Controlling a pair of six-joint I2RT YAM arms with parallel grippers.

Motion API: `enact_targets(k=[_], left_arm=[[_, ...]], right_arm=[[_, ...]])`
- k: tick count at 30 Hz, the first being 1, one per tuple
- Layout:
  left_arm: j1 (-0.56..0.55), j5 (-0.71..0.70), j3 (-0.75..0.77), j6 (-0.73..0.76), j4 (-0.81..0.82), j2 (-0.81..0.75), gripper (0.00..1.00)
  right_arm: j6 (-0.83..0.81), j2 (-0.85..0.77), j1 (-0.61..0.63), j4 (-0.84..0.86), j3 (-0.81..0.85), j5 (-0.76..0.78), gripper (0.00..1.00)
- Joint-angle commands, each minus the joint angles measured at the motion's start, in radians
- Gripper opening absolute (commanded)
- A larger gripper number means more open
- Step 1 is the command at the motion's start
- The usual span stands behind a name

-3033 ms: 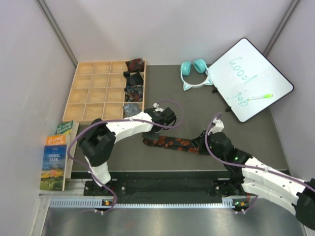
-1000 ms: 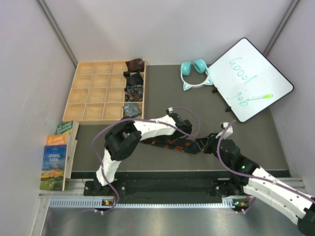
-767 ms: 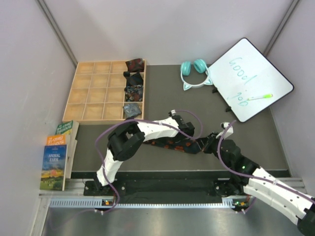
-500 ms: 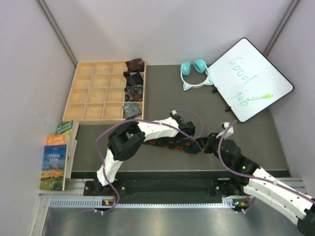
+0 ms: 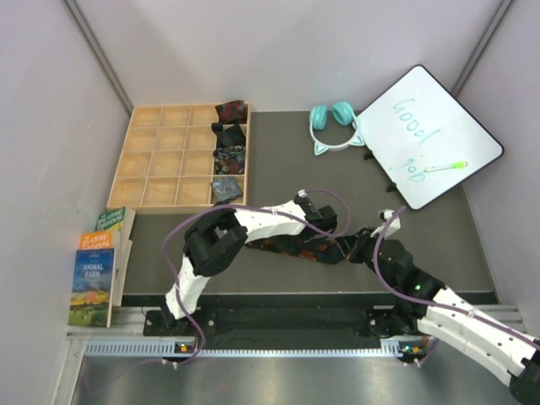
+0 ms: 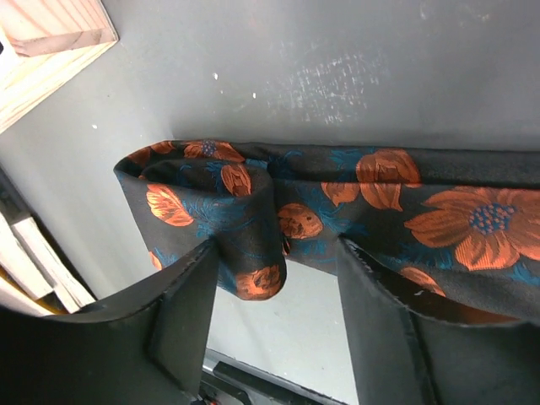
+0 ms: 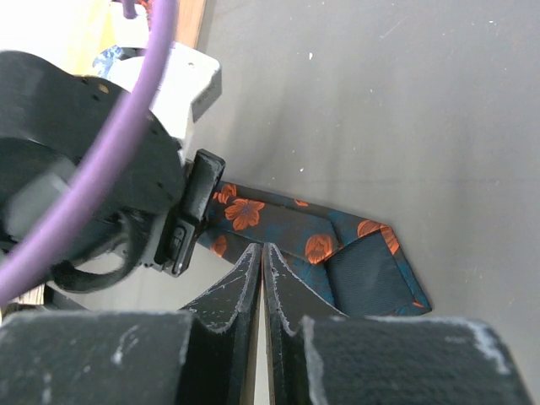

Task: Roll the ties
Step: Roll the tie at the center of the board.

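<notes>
From above, the tie (image 5: 291,246) lies flat on the surface (image 5: 337,169); at the left wrist, the left gripper (image 6: 278,253) has its jaws apart astride the folded end and should close squarely before rolling; at the right wrist, the right gripper (image 7: 260,251) has its jaws shut at the tie's edge, hold unclear.

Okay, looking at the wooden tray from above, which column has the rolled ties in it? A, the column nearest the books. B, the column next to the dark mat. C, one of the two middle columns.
B: the four rolled ties fill the column of the wooden tray that borders the dark mat; every other compartment shows bare wood.
</notes>
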Motion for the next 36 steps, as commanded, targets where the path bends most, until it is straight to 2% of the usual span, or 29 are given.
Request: enact_targets(k=[1, 4, 8, 10, 12, 13, 16, 17, 18, 19, 20, 22, 26, 28, 29, 32, 36], left_arm=[[0.008, 0.027, 0.018, -0.002, 0.035, -0.090, 0.64], [0.008, 0.019, 0.027, -0.028, 0.019, -0.191, 0.61], [0.008, 0.024, -0.038, -0.067, 0.037, -0.351, 0.59], [0.008, 0.041, -0.088, -0.093, 0.060, -0.449, 0.54], [0.008, 0.074, -0.184, -0.111, 0.096, -0.510, 0.51], [0.008, 0.082, -0.218, -0.134, 0.106, -0.573, 0.45], [0.009, 0.117, -0.362, -0.180, 0.174, -0.696, 0.39], [0.012, 0.130, -0.437, -0.188, 0.195, -0.725, 0.35], [0.024, 0.137, -0.473, -0.199, 0.214, -0.753, 0.34], [0.032, 0.163, -0.508, -0.212, 0.258, -0.803, 0.33], [0.044, 0.179, -0.572, -0.219, 0.278, -0.828, 0.27], [0.089, 0.220, -0.634, -0.239, 0.330, -0.898, 0.22], [0.167, 0.355, -0.817, -0.259, 0.525, -1.009, 0.07], [0.216, 0.412, -0.891, -0.251, 0.602, -1.049, 0.00], [0.245, 0.450, -0.913, -0.251, 0.672, -1.058, 0.00], [0.278, 0.538, -0.957, -0.256, 0.745, -1.058, 0.00], [0.288, 0.567, -0.959, -0.256, 0.792, -1.015, 0.00]], right_arm=[[0.008, 0.004, -0.007, 0.028, 0.001, 0.017, 0.05], [-0.002, 0.021, -0.007, 0.036, 0.008, 0.013, 0.05], [-0.020, 0.094, -0.008, 0.050, 0.043, 0.001, 0.06], [-0.047, 0.137, -0.007, 0.053, 0.072, -0.036, 0.17], [-0.080, 0.237, -0.007, 0.036, 0.151, -0.059, 0.19], [-0.087, 0.281, -0.007, 0.015, 0.188, -0.070, 0.20], [-0.123, 0.485, -0.007, -0.116, 0.404, -0.110, 0.28], [-0.144, 0.539, -0.010, -0.195, 0.538, -0.131, 0.35], [-0.152, 0.609, -0.010, -0.238, 0.613, -0.151, 0.37], [-0.158, 0.733, -0.019, -0.286, 0.689, -0.203, 0.38], [-0.169, 0.804, -0.021, -0.341, 0.839, -0.222, 0.38], [-0.179, 0.980, -0.022, -0.452, 0.970, -0.268, 0.38], [-0.204, 1.229, -0.024, -0.602, 1.319, -0.326, 0.40], [-0.207, 1.317, -0.024, -0.678, 1.415, -0.337, 0.40], [-0.210, 1.389, -0.025, -0.700, 1.493, -0.339, 0.40], [-0.207, 1.504, -0.025, -0.768, 1.612, -0.351, 0.40], [-0.196, 1.593, -0.025, -0.780, 1.667, -0.394, 0.37]])
